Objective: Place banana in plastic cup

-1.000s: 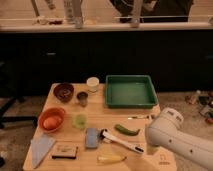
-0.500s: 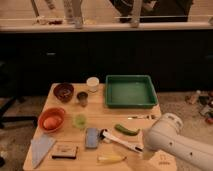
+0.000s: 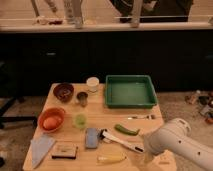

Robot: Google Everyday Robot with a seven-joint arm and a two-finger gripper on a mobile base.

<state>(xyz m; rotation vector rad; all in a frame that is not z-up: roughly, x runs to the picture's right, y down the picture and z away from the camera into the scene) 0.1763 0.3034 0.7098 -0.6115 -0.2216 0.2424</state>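
a: what's changed?
b: my arm (image 3: 176, 141) has come down lower over the tabletop's (image 3: 116, 118) front edge. the claw (image 3: 146, 158) hangs just right of the banana (image 3: 111, 158), spread wide and empty.
a: and the banana?
b: pale yellow, lying flat at the front edge, apart from the plastic cup (image 3: 80, 120). i judge grasping comes next.

The end effector is hidden under the white arm (image 3: 175, 142), itself cropped at bottom right.
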